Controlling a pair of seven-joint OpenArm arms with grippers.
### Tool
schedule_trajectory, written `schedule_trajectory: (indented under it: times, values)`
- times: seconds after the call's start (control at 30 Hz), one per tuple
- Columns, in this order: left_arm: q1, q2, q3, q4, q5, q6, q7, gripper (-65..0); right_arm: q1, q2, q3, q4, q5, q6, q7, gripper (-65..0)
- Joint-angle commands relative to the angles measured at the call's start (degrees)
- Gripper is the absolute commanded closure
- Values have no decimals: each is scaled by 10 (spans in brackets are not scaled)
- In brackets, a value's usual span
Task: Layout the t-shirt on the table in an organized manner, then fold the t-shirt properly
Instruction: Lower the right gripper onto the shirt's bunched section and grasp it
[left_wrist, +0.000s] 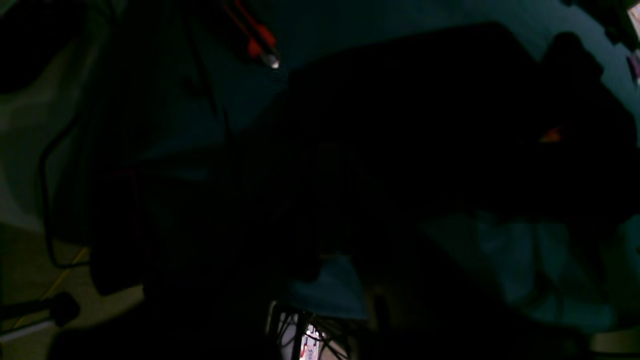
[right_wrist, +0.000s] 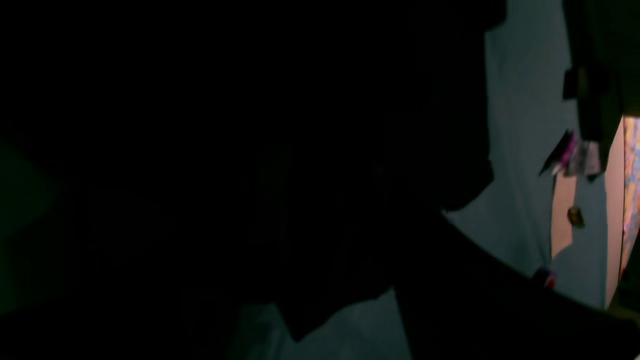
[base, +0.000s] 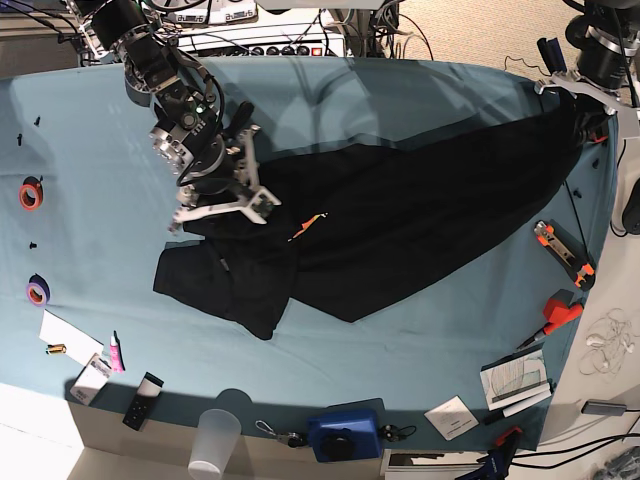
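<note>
A large black soft-fabric t-shirt (base: 400, 215) lies stretched across the middle of a wide table covered in teal-blue cloth (base: 90, 250). The shirt runs as a long slanted band from the table's far right corner down toward the left of centre, where it bunches into a crumpled heap. A small streak of orange print (base: 312, 224) shows on the fabric near the middle.

The right gripper (base: 222, 205), seen at the left in the overhead view, hovers above the bunched end of the shirt with its pale fingers spread over the cloth. Whether its claw is clamped on fabric cannot be told; its own wrist view is almost fully dark, showing only black cloth and a strip of table.

The left gripper (base: 578, 95), at the far right corner, meets the shirt's other end, which is pulled to a narrow point there. Its claw is closed together, apparently on that tip of the shirt, though the dark wrist view does not make the hold clear.

Around the shirt on the table lie an orange tape roll (base: 30, 193) and a purple tape roll (base: 38, 291) at the left edge, orange-handled pliers (base: 563, 252) at the right, and a clear plastic cup (base: 216, 441) and a blue box (base: 346, 434) at the near edge.
</note>
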Motion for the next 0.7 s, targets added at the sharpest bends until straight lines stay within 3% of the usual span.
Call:
schedule_trajectory:
  times: [0.0, 0.1, 0.2, 0.43, 0.57, 0.67]
  values:
    - [3, -5, -3, 10, -12, -2, -14, 0, 9, 6, 3, 6, -16, -15, 8, -185]
    - [3, -5, -3, 10, -13, -2, -14, 0, 8, 6, 7, 6, -50, -41, 7, -86]
    - [3, -5, -3, 10, -13, -2, -15, 0, 10, 6, 13, 6, -67, -45, 5, 0]
    - [3, -5, -3, 10, -12, -2, -14, 0, 11, 6, 24, 9, -105, -73, 12, 0]
    - [3, -5, -3, 10, -12, -2, -14, 0, 11, 6, 24, 38, -63, -72, -23, 0]
    - [3, -5, -3, 10, -13, -2, -14, 0, 11, 6, 24, 85, -19, -45, -74, 0]
